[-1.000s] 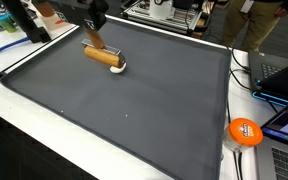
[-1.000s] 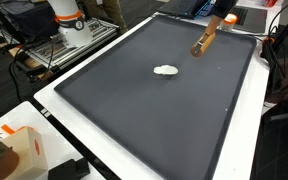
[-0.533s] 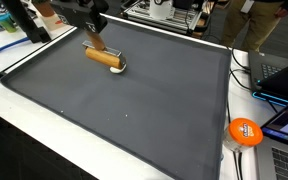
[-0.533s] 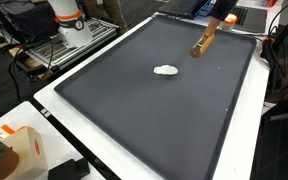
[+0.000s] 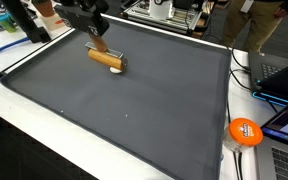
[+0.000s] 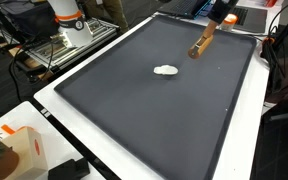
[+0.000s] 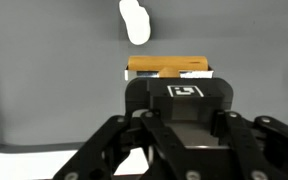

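Fingers tight around wooden roller, above grey mat.

The mat is a plain dark grey with no pattern, and the table is white. The wooden roller is a warm tan-orange (in the wrist view a pale, whitish strip shows along one edge of it). The gripper is black and carries a white square tag printed with a black mark. The small blob is white. The disc is bright orange with a white marking. The robot base is white with an orange band.
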Controlling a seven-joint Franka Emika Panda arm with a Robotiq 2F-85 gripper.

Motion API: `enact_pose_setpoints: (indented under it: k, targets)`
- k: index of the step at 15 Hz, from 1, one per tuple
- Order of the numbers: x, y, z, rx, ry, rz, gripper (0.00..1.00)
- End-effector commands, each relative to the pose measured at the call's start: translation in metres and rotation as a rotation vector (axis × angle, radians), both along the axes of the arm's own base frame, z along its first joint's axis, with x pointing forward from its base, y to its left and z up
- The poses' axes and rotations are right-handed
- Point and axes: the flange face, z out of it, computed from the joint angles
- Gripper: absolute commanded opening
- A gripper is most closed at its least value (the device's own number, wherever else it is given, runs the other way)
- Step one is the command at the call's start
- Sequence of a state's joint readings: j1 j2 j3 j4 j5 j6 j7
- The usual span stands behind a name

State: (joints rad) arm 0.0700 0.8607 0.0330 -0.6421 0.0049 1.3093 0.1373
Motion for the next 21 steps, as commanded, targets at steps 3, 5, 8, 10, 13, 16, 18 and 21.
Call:
enact_pose_setpoints:
  k: [3, 5, 8, 10, 13, 16, 18, 21]
  targets:
    - [0.0, 0.0, 0.0, 0.002, 0.0, -0.001, 0.47]
    - [0.0, -0.001, 0.001, -0.01, -0.002, -0.013, 0.22]
    - [-0.005, 0.0, 0.01, -0.057, -0.01, -0.017, 0.22]
    - [-0.009, 0.007, 0.02, -0.07, -0.023, -0.016, 0.22]
    - [-0.02, 0.03, 0.037, -0.066, -0.033, -0.03, 0.22]
    - [-0.032, 0.054, 0.05, -0.078, -0.049, -0.064, 0.22]
    - [-0.044, 0.065, 0.054, -0.102, -0.042, -0.092, 0.22]
    - [-0.064, 0.067, 0.051, -0.138, -0.011, -0.126, 0.22]
